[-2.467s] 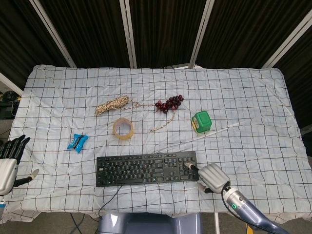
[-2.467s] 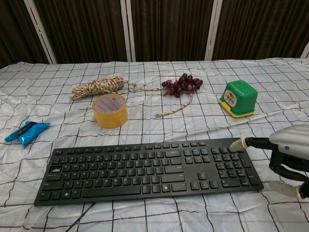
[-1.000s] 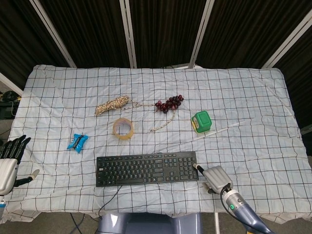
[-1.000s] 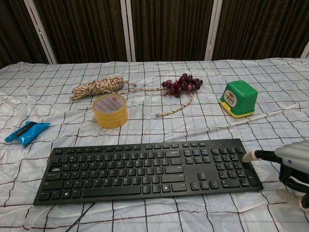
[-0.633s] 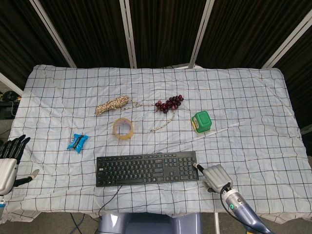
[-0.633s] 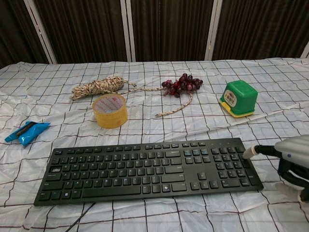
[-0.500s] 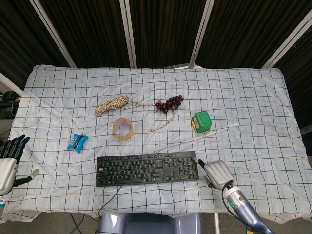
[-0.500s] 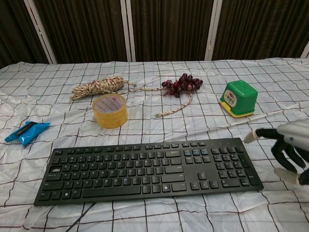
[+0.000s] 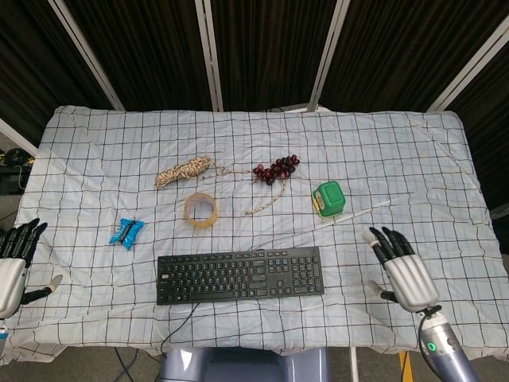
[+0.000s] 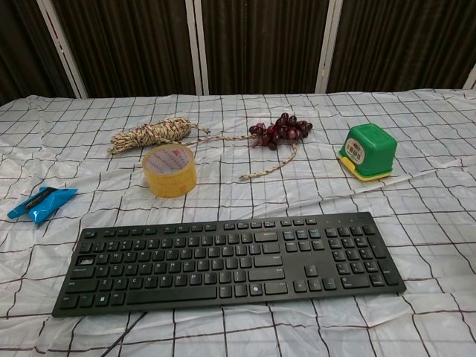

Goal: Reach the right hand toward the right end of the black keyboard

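The black keyboard (image 9: 240,274) lies near the table's front edge, its long side running left to right; the chest view shows the keyboard (image 10: 230,259) whole. My right hand (image 9: 402,270) hovers well to the right of the keyboard's right end, fingers straight and spread, holding nothing. A clear gap of cloth separates it from the keyboard. The chest view does not show this hand. My left hand (image 9: 12,267) rests at the far left edge of the table, fingers extended and empty.
A green box (image 9: 329,198) stands behind the keyboard's right end. Purple grapes (image 9: 276,169), a rope bundle (image 9: 184,171), a yellow tape roll (image 9: 201,210) and a blue packet (image 9: 126,231) lie further back and left. A cable (image 9: 181,317) runs off the front edge.
My right hand has pulled away from the keyboard's right end, moving right and out of the chest view, and its fingers have spread. The left hand has not moved.
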Robot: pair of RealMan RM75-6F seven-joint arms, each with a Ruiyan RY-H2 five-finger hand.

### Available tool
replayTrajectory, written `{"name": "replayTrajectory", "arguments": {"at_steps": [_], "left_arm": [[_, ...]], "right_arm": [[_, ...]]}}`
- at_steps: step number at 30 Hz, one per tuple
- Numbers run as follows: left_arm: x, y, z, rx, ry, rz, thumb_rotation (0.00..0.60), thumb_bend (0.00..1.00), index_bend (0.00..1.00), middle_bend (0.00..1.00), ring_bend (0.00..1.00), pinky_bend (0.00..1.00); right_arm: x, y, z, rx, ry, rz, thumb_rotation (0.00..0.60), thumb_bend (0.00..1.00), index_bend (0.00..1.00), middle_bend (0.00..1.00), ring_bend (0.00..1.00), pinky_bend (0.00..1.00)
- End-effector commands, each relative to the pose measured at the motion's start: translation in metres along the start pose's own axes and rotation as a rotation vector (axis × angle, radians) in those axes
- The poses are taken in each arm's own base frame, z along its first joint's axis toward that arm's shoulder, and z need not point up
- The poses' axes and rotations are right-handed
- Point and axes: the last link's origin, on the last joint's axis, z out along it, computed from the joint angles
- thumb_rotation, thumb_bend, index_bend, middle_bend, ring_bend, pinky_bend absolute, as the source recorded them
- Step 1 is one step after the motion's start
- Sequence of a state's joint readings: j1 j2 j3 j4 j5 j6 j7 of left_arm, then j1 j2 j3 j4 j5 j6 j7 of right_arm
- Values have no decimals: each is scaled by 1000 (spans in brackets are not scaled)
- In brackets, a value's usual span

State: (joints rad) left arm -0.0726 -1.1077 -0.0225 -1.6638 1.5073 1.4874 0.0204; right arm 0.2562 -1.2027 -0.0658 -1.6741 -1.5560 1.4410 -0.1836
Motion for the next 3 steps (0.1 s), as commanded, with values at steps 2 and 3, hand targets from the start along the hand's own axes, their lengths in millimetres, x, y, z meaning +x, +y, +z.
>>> {"name": "replayTrajectory", "arguments": {"at_steps": [2, 3], "left_arm": [[-1, -2, 0, 3, -7, 20, 600, 171, 0, 0, 0, 0], [-1, -2, 0, 3, -9, 20, 600, 170, 0, 0, 0, 0]], "right_arm": [[6, 22, -20, -72, 37, 4, 600, 104, 0, 0, 0, 0], [8, 23, -20, -78, 53, 1, 600, 101, 0, 0, 0, 0]]}}
